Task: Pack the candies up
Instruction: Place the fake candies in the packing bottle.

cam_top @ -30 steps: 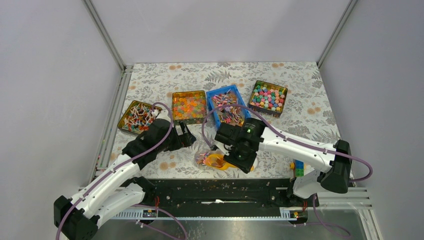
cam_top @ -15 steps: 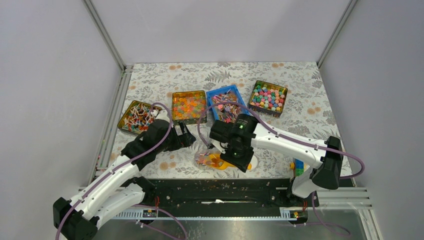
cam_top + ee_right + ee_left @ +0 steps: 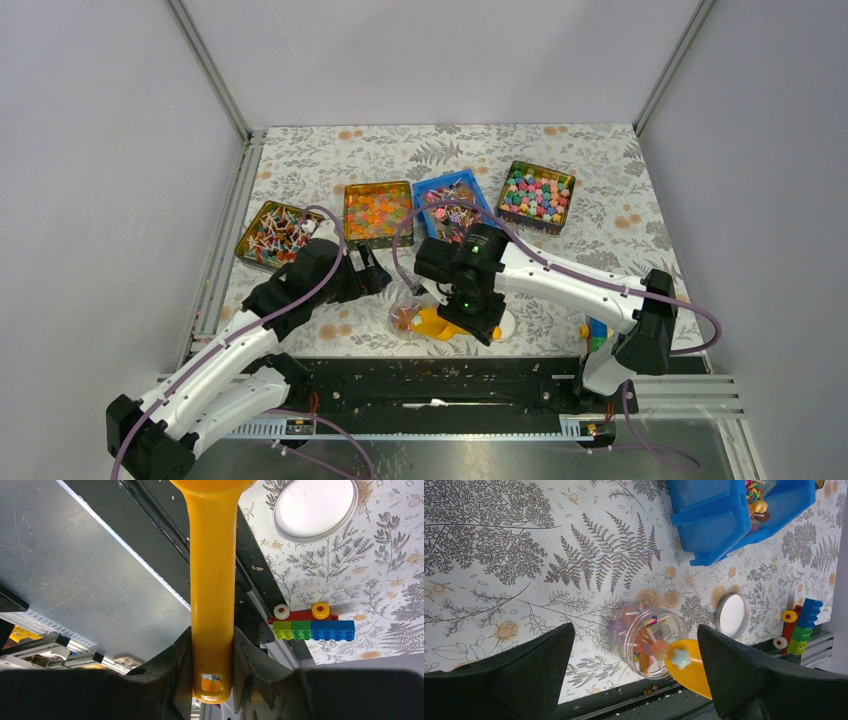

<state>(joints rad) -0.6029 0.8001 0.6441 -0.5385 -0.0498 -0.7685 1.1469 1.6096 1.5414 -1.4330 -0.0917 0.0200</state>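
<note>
The candies [image 3: 450,214] fill a blue bin [image 3: 714,517] at mid-table. A clear jar [image 3: 649,636] stands upright near the front edge, with several sweets inside it. My right gripper [image 3: 212,636] is shut on the handle of a yellow scoop [image 3: 212,575]. The scoop's bowl [image 3: 691,669] rests at the jar's mouth and carries a pale blue star sweet [image 3: 680,658]. My left gripper [image 3: 635,630] hangs open behind and to the left of the jar, its fingers wide apart and touching nothing. In the top view the left gripper [image 3: 375,272] is left of the jar [image 3: 407,313].
Three tins stand in the back row: lollipops [image 3: 272,232], orange jellies [image 3: 378,212] and pastel sweets [image 3: 537,195]. The jar's lid [image 3: 733,615] lies flat to the right of the jar. A toy brick block [image 3: 312,627] sits at the front right by the table edge.
My right arm has shifted only slightly with the scoop, keeping its bowl at the jar's mouth. The left arm has stayed still.
</note>
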